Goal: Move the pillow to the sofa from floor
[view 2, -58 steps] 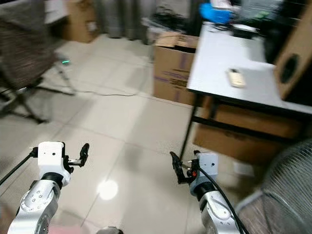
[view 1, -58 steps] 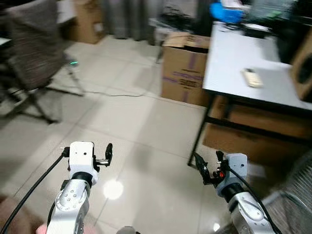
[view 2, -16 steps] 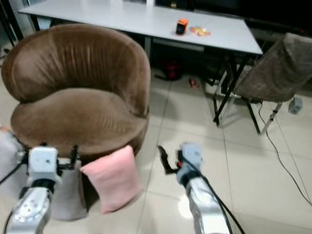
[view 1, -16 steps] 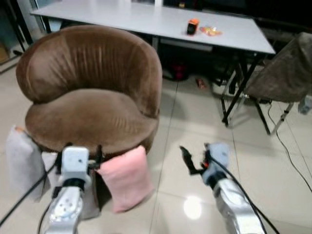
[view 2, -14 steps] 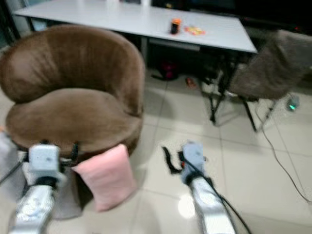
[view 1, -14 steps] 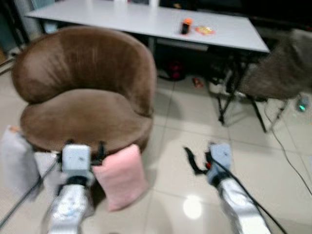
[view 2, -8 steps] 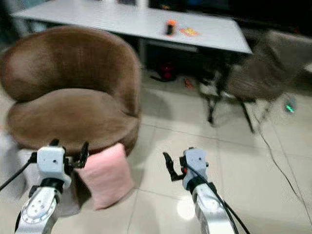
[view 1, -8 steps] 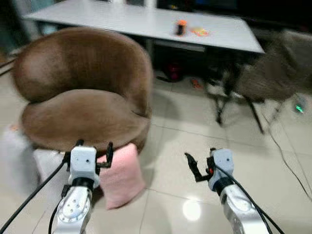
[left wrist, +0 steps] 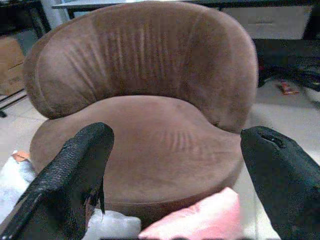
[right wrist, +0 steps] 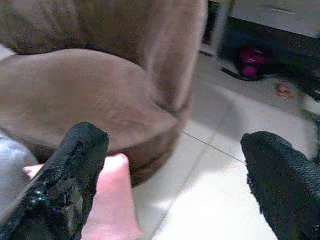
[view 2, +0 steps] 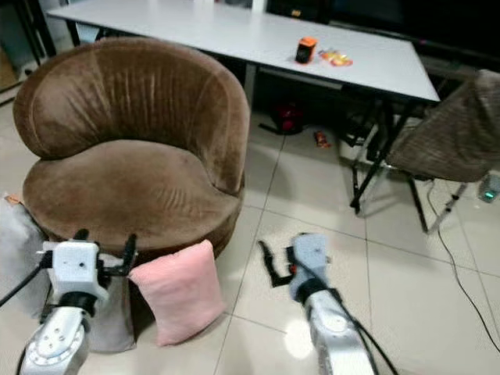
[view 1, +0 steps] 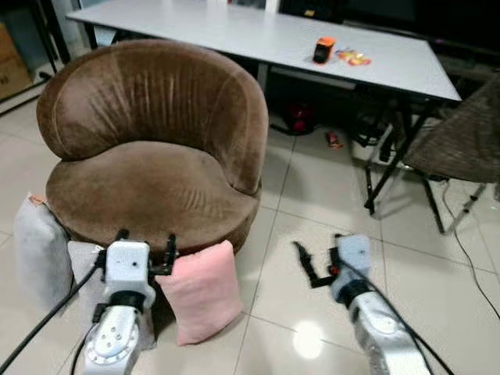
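At the far left, on the tiled floor (view 1: 328,195), we see a grey pillow (view 1: 35,251) leaning against the base of the brown sofa (view 1: 156,148), with a second pale grey pillow (view 1: 82,269) just beside it, partly hidden by our left arm. Our left pincer (view 1: 145,244) is raised in front of the sofa's lower edge; its two black fingers (left wrist: 75,175) stand wide apart and hold nothing. Just to its right, the pink pillow (view 1: 205,289) stands upright on the floor, leaning against the front of the sofa base. The sofa seat carries nothing.

To the right of the pink pillow, our right pincer (view 1: 303,262) hangs over bare floor tiles, apart from the pillow. Its fingers (right wrist: 70,175) are likewise spread and grip nothing.

Behind the sofa runs a long grey table (view 1: 234,31) bearing a small orange object (view 1: 323,50) and some small coloured items (view 1: 353,57) beside it. At the far right stands a chair (view 1: 461,141) on thin metal legs, with a cable (view 1: 461,242) trailing across the floor beneath it.
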